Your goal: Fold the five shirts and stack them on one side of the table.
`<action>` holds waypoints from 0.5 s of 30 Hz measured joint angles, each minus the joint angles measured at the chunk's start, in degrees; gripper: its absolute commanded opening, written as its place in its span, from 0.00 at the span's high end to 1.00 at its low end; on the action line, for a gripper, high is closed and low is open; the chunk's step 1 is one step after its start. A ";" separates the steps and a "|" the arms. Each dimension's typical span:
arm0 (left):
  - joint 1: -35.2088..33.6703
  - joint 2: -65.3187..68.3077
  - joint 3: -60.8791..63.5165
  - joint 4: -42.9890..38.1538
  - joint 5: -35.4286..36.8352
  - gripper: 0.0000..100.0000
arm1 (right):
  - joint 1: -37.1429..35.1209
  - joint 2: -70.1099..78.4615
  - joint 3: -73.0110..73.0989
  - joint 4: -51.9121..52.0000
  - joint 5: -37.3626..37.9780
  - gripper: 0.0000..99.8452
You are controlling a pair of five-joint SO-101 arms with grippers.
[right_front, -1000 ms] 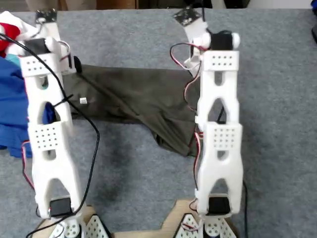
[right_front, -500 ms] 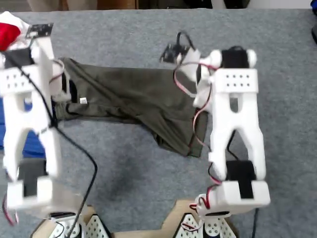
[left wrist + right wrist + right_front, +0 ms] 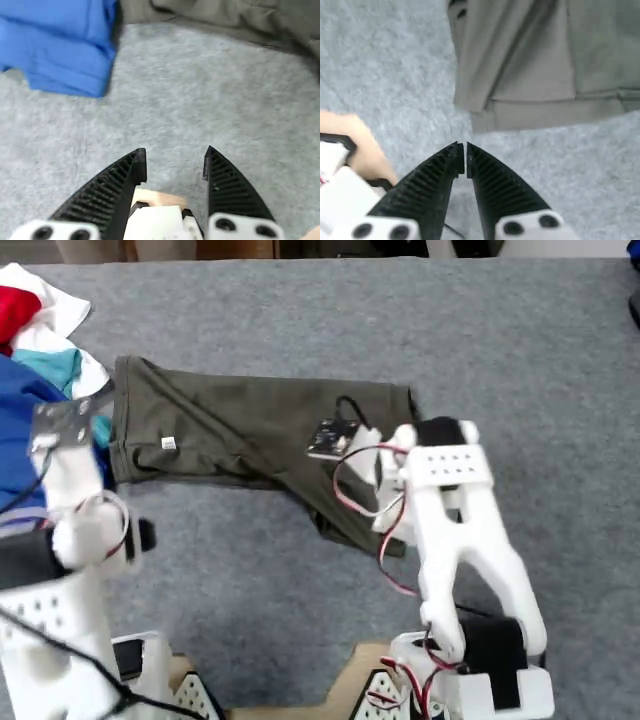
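Grey tabletop point(image 3: 560, 360). Olive shirt point(image 3: 250, 430) mid-tabletop, partly folded, creased, not yet stacked. Blue shirt point(image 3: 20, 440), teal shirt point(image 3: 60, 365) and red-and-white shirt point(image 3: 25, 305) heaped at left edge, far corner. Left hand point(image 3: 175, 165) released, empty. Right hand point(image 3: 465, 152) clenched, empty, beside olive hem. Likely well short of finished.

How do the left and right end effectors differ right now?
Left end effector is open; right end effector is shut. The left one sits near the blue shirt; the right one is near the hem of the olive shirt. Both are empty, over the grey table.
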 measured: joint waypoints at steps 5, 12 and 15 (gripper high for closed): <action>-8.09 -4.40 1.32 0.00 -5.80 0.80 | -5.01 -0.09 0.09 -3.60 -9.76 0.98; -9.58 -4.75 2.11 0.00 -6.77 0.80 | -5.45 8.26 -10.46 -6.15 -23.12 0.98; -9.58 -4.84 2.11 0.00 -6.77 0.80 | -5.36 16.00 -17.05 -6.15 -26.46 0.98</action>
